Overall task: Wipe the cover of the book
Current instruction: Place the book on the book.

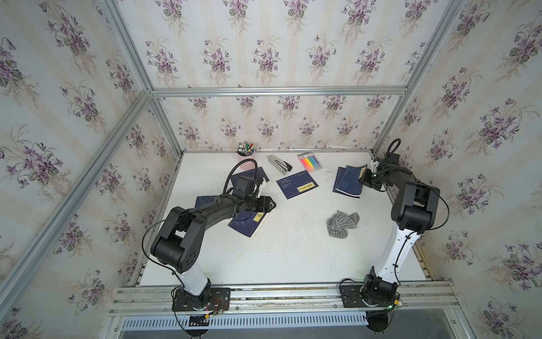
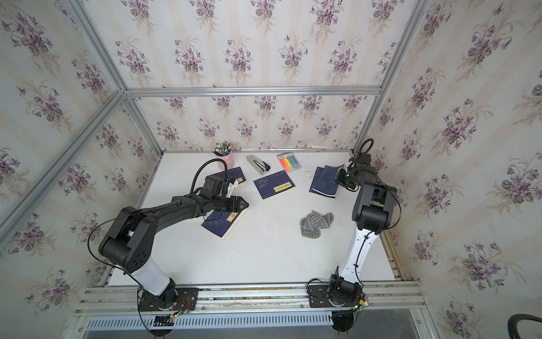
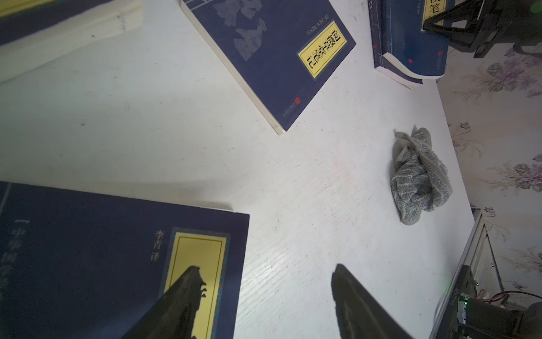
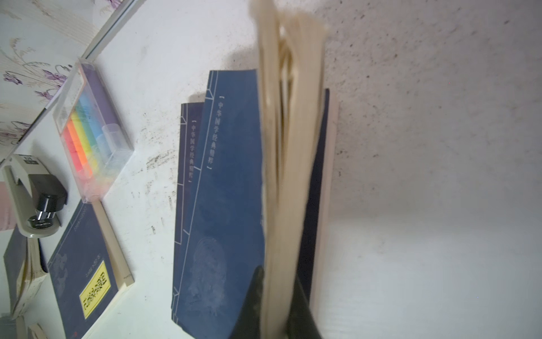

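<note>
Several dark blue books lie on the white table [image 1: 287, 258]. My right gripper [image 4: 277, 276] is shut on the page edge of the top book [image 4: 228, 176] of a two-book stack [image 1: 349, 183] at the back right, and that edge is tilted up off the lower book [image 4: 187, 146]. A crumpled grey cloth [image 1: 342, 224] lies loose in front of that stack, apart from both grippers. My left gripper [image 3: 267, 267] hangs open over the corner of a left-centre book [image 3: 88, 258], one finger above its yellow label, nothing held.
Another blue book [image 1: 296, 184] lies at centre back, and more sit under and behind the left arm [image 1: 249, 176]. A pink pen cup [image 1: 245, 152], a stapler [image 1: 280, 165] and a highlighter pack [image 1: 310, 161] line the back edge. Wallpapered walls close in three sides.
</note>
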